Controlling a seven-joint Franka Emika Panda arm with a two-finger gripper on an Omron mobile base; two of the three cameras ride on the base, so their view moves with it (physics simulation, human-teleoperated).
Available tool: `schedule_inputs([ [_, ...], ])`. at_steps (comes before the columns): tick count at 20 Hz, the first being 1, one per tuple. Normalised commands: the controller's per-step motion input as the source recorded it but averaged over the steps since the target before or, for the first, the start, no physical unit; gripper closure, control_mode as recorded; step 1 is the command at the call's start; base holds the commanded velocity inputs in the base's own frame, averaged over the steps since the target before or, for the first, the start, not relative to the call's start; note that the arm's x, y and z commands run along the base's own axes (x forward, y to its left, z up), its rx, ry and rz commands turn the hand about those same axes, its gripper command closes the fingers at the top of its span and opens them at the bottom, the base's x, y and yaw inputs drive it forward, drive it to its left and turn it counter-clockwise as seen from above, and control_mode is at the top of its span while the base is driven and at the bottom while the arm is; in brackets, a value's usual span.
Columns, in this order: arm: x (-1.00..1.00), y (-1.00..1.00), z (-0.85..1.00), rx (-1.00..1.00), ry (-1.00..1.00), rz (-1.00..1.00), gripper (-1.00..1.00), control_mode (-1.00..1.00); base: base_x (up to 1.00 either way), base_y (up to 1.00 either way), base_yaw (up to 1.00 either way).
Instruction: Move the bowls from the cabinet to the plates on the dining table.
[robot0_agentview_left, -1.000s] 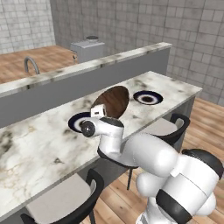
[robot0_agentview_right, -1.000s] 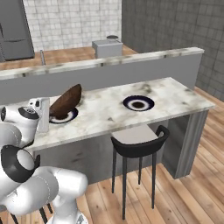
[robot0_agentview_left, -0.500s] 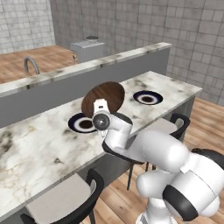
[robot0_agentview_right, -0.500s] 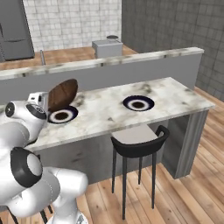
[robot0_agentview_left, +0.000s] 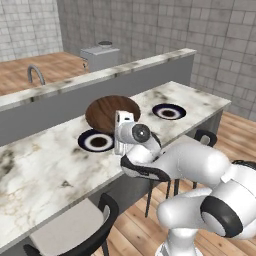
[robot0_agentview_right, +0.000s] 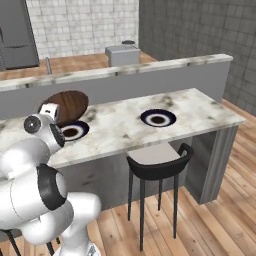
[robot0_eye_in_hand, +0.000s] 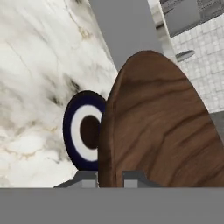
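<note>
Your gripper (robot0_eye_in_hand: 110, 178), clamped on the brown bowl's (robot0_agentview_left: 112, 113) rim, has swung it left; it now hangs tilted at mid-frame just above the near plate (robot0_agentview_left: 95, 141), ready to lower.

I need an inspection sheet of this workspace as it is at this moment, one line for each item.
Surface: long white-and-brown marble dining table, raised back ledge behind.
Job's things: wide dark brown wooden bowl held on edge above the near navy-rimmed round plate; second navy-rimmed plate bare.
Clutter: nothing seen.
Grippers: two-finger gripper shut on the bowl's rim.
Cables: nothing seen.
Surroundings: black stool, curved grey faucet, grey tiled walls, wooden floor.
</note>
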Motion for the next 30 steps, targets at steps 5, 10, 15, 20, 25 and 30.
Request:
schedule_inputs([
  [5, 0.0, 0.0, -0.04, 0.12, 0.06, 0.18, 1.0, -1.0, 0.0, 0.0, 0.0],
  [10, 0.0, 0.02, -0.22, 0.01, 0.09, 0.15, 1.0, -1.0, 0.0, 0.0, 0.0],
  [15, 0.0, 0.02, 0.21, 0.0, 0.03, 0.06, 1.0, -1.0, 0.0, 0.0, 0.0],
  [20, -0.06, 0.0, 0.53, 0.0, 0.02, 0.01, 1.0, -1.0, 0.0, 0.0, 0.0],
  [25, -0.04, 0.0, 0.2, 0.0, 0.05, 0.02, 1.0, -1.0, 0.0, 0.0, 0.0],
  [30, -0.08, 0.01, 0.01, 0.0, 0.1, 0.02, 1.0, -1.0, 0.0, 0.0, 0.0],
])
